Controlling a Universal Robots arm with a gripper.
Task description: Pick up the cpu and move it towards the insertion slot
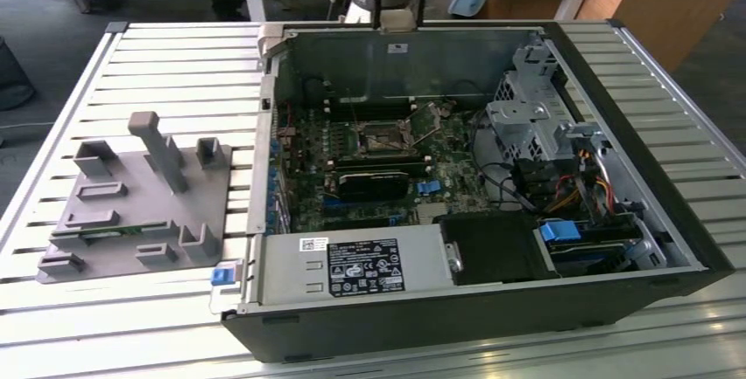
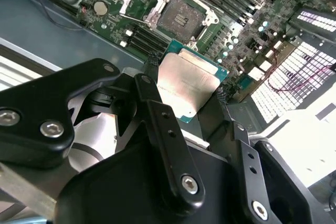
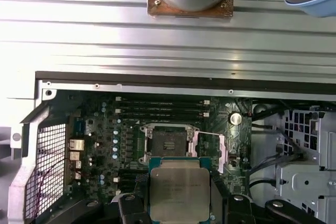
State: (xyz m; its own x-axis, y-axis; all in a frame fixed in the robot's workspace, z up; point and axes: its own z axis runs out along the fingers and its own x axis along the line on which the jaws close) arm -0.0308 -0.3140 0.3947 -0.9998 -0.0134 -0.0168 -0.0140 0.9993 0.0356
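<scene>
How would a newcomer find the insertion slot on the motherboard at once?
Look inside the open black computer case, at the green motherboard. Near its middle sits the insertion slot, a small square socket with a silver metal frame and dark centre. The silvery square cpu in the gripper hangs apart from it.

cpu [image 3: 180, 189]: you will note a flat square chip, silvery metal top facing up, green edge around it; in both wrist views [image 2: 185, 83] it is lifted clear of the board.
cpu position: you see it level, just short of the socket, not over it.
insertion slot [image 3: 169, 143]: square socket, silver frame, dark centre, unoccupied; in the exterior view [image 1: 379, 141] it sits mid-board, towards the far wall.
</scene>
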